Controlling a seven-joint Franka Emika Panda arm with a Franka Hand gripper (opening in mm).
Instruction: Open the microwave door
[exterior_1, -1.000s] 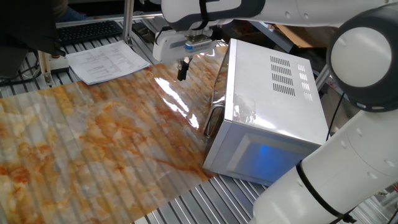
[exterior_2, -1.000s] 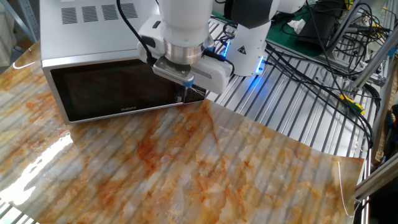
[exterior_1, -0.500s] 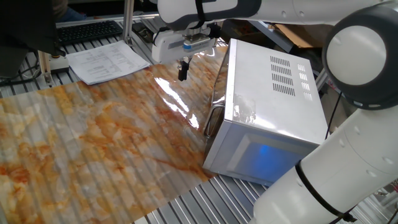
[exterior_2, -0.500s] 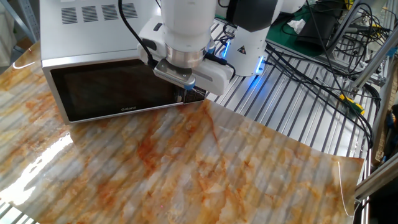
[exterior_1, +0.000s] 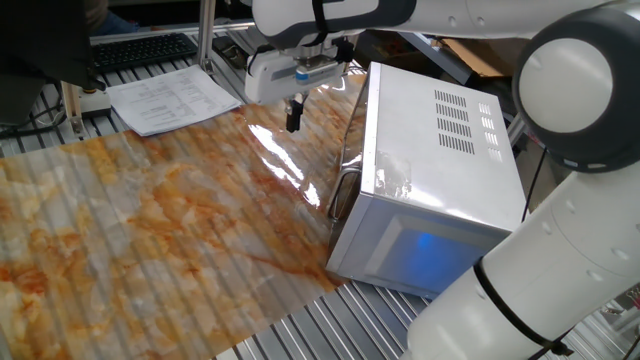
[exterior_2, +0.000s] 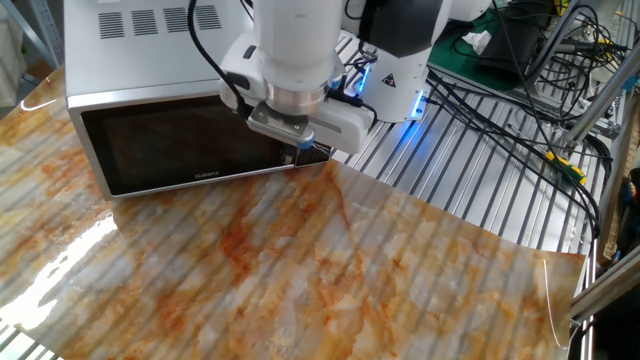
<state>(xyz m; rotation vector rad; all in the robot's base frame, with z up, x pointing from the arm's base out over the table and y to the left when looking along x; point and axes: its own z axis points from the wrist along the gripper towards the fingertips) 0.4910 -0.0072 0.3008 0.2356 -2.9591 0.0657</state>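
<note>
Barely shifted, black two-finger end effector (exterior_1: 293, 116) — fingers pressed together — hovers before large white boxy metal microwave's (exterior_1: 440, 150) mirror-like door (exterior_2: 180, 150), over marbled orange desk (exterior_1: 150, 230).

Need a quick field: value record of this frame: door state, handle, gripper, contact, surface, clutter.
microwave: white, vent slots on casing, blue glow on one side
microwave door: dark reflective front, looks closed
handle: silver bar at the door's edge, untouched
gripper: in front of the door, pointing down above the table cover, holding nothing
fingers: close together; open or shut unclear
contact with door: none visible
table cover: glossy orange marbled sheet
clutter: papers and keyboard at the far edge
</note>
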